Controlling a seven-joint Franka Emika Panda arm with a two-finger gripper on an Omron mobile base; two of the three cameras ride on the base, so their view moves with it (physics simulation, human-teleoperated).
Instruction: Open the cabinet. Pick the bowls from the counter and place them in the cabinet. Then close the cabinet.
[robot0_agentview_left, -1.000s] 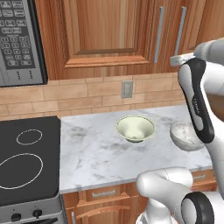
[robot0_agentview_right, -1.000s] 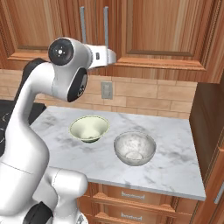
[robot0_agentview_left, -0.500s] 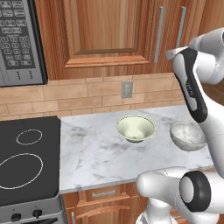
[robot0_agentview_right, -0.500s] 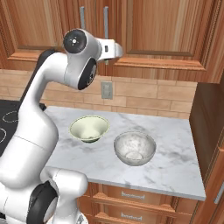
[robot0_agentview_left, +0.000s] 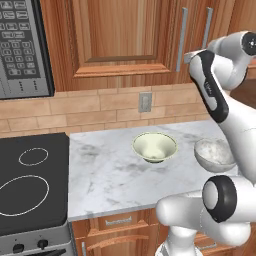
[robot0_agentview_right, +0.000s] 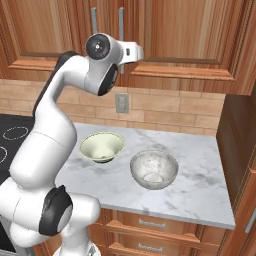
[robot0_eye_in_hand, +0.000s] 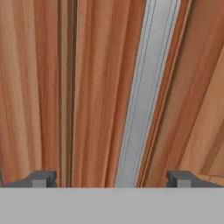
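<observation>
While the reddish-brown wooden cabinet (robot0_agentview_left: 120, 40) above the white marble worktop (robot0_agentview_left: 110, 175) is shut, your gripper (robot0_eye_in_hand: 111, 179) gapes wide, straddling its silver bar handle (robot0_eye_in_hand: 144, 96). Door-opening step: advance, close, then pull. Both bowls (robot0_agentview_right: 102, 146) wait below.

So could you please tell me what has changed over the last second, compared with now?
The arm's upper links have swung further up toward the cabinet, with the hand by the right door's bar handle. The fingers are spread to either side of it, gripping nothing. Both doors stay shut; the green bowl and speckled bowl are unmoved on the counter.
</observation>
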